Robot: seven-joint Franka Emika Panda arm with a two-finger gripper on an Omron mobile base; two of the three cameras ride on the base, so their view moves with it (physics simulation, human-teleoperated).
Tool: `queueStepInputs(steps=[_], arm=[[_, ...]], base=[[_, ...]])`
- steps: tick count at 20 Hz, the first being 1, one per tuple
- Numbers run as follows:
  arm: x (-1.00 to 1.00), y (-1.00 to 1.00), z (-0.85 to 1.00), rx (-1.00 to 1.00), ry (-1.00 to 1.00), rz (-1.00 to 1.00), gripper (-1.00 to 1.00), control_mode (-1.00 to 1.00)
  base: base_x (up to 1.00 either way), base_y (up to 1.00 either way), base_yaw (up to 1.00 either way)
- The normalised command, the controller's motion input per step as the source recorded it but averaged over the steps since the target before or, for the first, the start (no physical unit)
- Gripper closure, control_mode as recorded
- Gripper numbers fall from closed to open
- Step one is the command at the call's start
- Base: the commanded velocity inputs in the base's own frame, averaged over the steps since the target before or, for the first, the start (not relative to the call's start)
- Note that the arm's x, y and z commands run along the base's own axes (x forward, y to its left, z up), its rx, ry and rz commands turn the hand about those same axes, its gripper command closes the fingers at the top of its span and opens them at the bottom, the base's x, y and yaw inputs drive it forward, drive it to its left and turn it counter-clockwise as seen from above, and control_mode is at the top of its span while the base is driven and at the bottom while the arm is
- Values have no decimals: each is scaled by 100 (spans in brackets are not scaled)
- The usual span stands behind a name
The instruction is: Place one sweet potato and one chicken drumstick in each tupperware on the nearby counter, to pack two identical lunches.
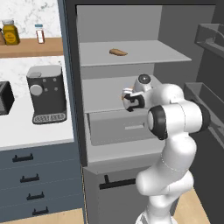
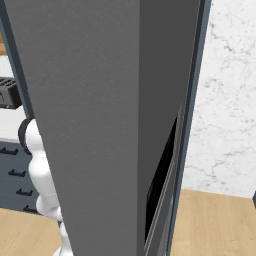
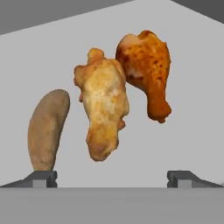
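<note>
Open fridge (image 1: pixel 131 131) seen in the left base view — grey shelves inside, a drawer below them. White arm (image 1: pixel 175 131) rises from lower right and reaches into the middle shelf level; gripper (image 1: pixel 127 99) sits at the front of that shelf, pointed inward.

Hand view: gripper (image 3: pixel 112 178) jaws stand wide apart, nothing between them, both dark fingertips (image 3: pixel 41 178) low at the picture's bottom. Ahead of them on the pale grey shelf surface (image 3: pixel 192 109) lie three items. Sweet potato (image 3: pixel 47 129) on the left, tan-brown, elongated, its near end just above the left fingertip. Pale golden chicken drumstick (image 3: pixel 104 105) in the middle, roughly centred between the jaws but beyond them, not touched. Darker orange-brown drumstick (image 3: pixel 146 70) to the right and farther back, thin bone end pointing toward the gripper. The two drumsticks look touching or nearly so at their upper ends — cannot tell which.

Another sweet potato (image 1: pixel 118 52) lies alone on the upper fridge shelf, above the gripper.

Left of the fridge: white counter (image 1: pixel 26 131) over blue-grey drawers, with a coffee machine (image 1: pixel 46 94) standing on it. Wooden shelf (image 1: pixel 30 47) above holds a jar (image 1: pixel 10 33).

Right base view: grey fridge door (image 2: pixel 100 125) blocks most of it; part of the white arm (image 2: pixel 40 175) shows at left.
</note>
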Motion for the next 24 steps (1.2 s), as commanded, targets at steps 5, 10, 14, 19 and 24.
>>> queueStepInputs(steps=[5, 10, 14, 19, 24], arm=[[29, 0, -19, 0, 0, 0, -100, -100], [26, 0, -17, 0, 0, 0, -100, -100], [27, 0, -18, 0, 0, 0, -100, -100], [23, 0, -20, 0, 0, 0, -100, -100], [15, 0, -34, 0, 3, 0, 100, -100]], base=[[0, 0, 0], [0, 0, 0], [0, 0, 0], [0, 0, 0], [0, 0, 0]])
